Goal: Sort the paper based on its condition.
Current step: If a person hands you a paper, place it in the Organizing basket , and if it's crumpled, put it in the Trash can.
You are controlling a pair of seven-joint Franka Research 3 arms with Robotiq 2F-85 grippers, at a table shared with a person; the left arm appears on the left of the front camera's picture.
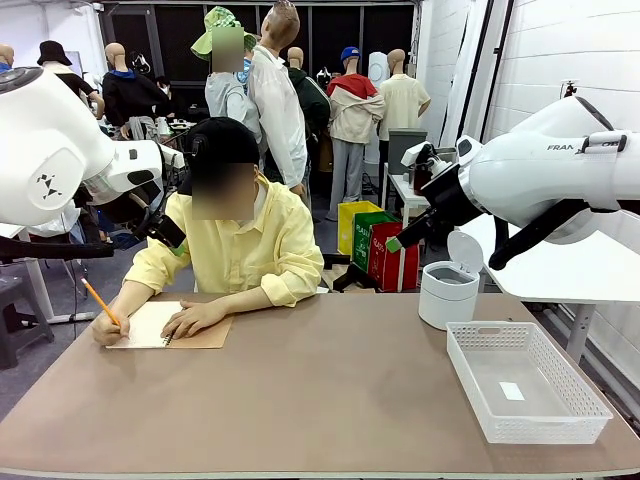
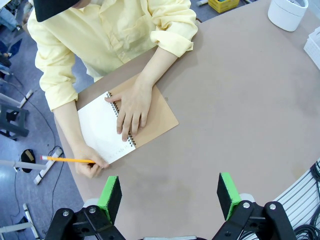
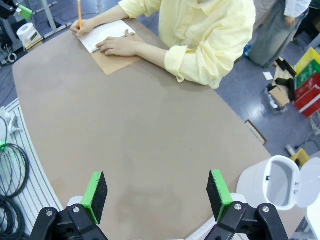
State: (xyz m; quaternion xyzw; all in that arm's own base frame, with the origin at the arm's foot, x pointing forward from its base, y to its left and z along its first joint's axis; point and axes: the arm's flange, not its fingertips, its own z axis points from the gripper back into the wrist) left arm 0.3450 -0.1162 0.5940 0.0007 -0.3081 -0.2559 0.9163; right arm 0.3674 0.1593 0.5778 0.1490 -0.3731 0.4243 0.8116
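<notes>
The paper is out of view as loose sheets. At the far left of the table a person holds a spiral notebook [image 1: 165, 325] [image 2: 107, 131] [image 3: 107, 35] flat with one hand. The other hand writes on its white page with an orange pencil [image 1: 100, 302] [image 2: 67, 160]. My left gripper [image 2: 170, 197] hangs open above the table, near the notebook, its green pads wide apart and nothing between them. My right gripper [image 3: 156, 196] is also open and empty, high over the table's right half. In the front view both grippers [image 1: 172, 240] [image 1: 400, 238] are raised at the sides.
A white mesh basket [image 1: 466, 380] sits at the table's right front with a small white label inside. Behind it stands a white round bin [image 1: 447, 295] [image 3: 277, 187] with its lid up. The brown table [image 1: 320, 400] is bare across its middle.
</notes>
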